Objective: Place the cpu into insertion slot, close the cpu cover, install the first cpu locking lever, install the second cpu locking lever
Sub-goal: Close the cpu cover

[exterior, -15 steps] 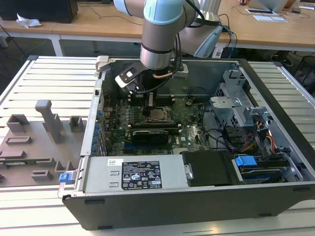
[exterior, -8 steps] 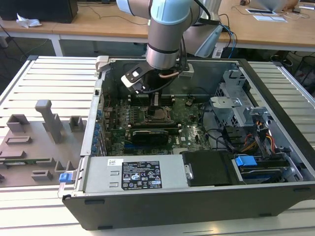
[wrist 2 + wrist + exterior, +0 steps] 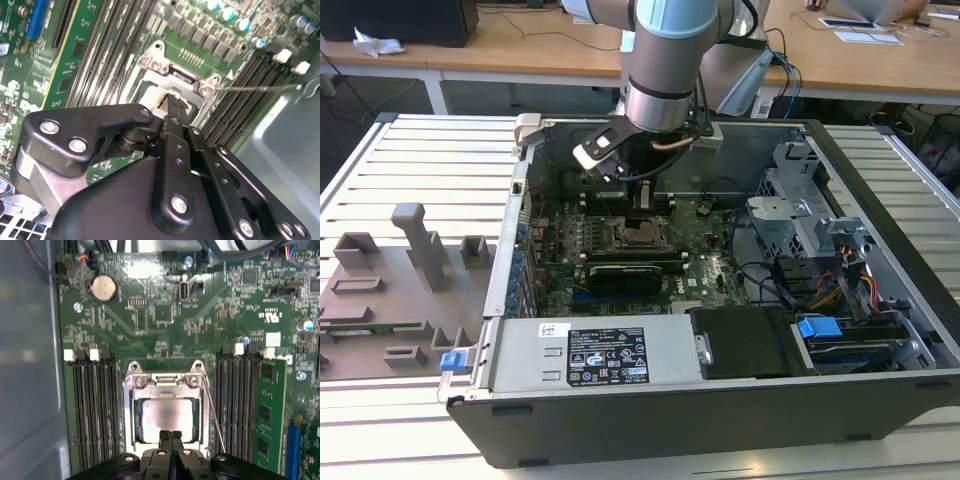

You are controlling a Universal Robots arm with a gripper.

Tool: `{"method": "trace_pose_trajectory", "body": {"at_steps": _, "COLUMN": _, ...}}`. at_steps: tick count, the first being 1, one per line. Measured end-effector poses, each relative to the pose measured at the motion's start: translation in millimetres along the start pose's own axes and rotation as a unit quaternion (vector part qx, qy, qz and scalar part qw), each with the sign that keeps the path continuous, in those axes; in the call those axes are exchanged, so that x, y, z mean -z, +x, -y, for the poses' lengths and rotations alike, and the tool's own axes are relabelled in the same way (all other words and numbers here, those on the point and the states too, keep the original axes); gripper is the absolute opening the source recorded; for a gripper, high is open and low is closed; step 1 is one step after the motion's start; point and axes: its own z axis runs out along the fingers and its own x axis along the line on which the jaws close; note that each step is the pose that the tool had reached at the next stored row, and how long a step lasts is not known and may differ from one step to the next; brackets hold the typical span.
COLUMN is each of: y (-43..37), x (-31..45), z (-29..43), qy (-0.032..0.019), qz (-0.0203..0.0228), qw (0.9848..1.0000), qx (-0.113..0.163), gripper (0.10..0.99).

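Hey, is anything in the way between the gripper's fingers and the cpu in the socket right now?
Nothing visible is. In the first wrist view the shut fingers hang at the edge of the cpu, which lies flat with the cpu cover framing it. The locking lever runs beside the cover, off to one side.

The motherboard (image 3: 165, 315) is green with black memory slots (image 3: 92, 410); cpu (image 3: 167, 415) pale silver-grey; cpu cover (image 3: 165, 385) silver; pincer (image 3: 170, 435) black; table (image 3: 420, 150) pale, slatted.
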Motion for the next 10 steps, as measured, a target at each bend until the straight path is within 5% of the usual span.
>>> {"method": "trace_pose_trajectory", "body": {"at_steps": 10, "y": 0.0, "x": 8.0, "z": -2.0, "qy": 0.0007, "qz": 0.0000, "qw": 1.0000, "qx": 0.000, "gripper": 0.106}}
